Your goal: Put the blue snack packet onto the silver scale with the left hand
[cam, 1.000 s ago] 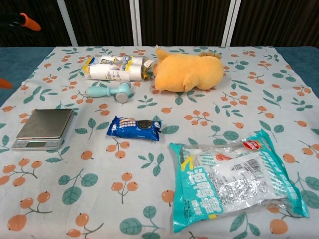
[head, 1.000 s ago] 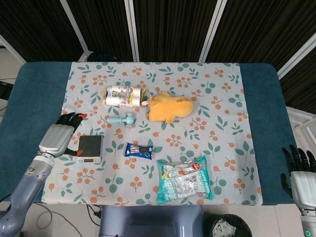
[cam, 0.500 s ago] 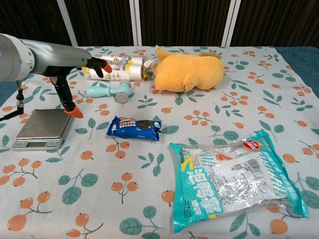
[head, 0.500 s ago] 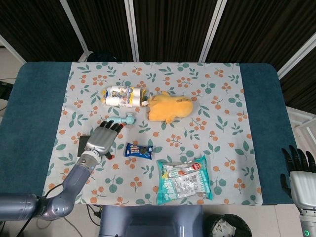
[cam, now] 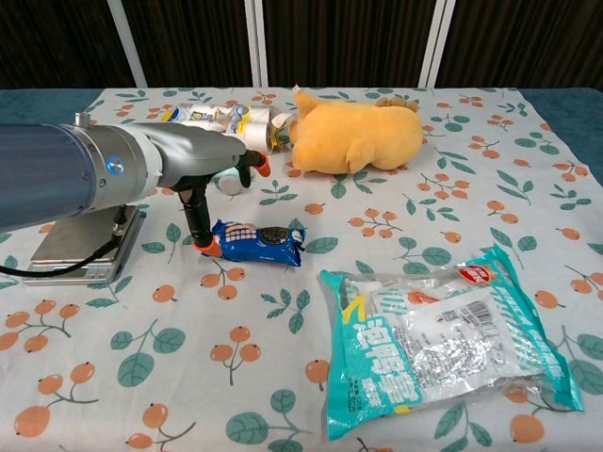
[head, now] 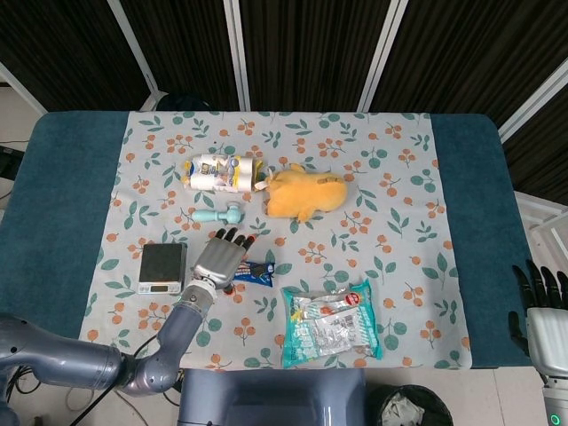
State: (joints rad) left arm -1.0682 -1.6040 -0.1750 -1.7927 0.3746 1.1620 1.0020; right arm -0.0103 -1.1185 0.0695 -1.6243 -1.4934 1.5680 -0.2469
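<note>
The blue snack packet lies flat on the floral cloth, right of the silver scale. My left hand hovers over the packet's left end with its fingers spread and nothing held. One orange-tipped fingertip points down and touches the packet's left edge. In the chest view my left forearm hides part of the scale. My right hand rests off the table at the lower right of the head view, fingers apart and empty.
A yellow plush toy, a pack of white bottles and a teal toy hammer lie behind the packet. A large teal snack bag sits at the front right.
My left arm has swung right, from beside the scale, across it, to above the blue packet's left end. The right hand has not moved.
</note>
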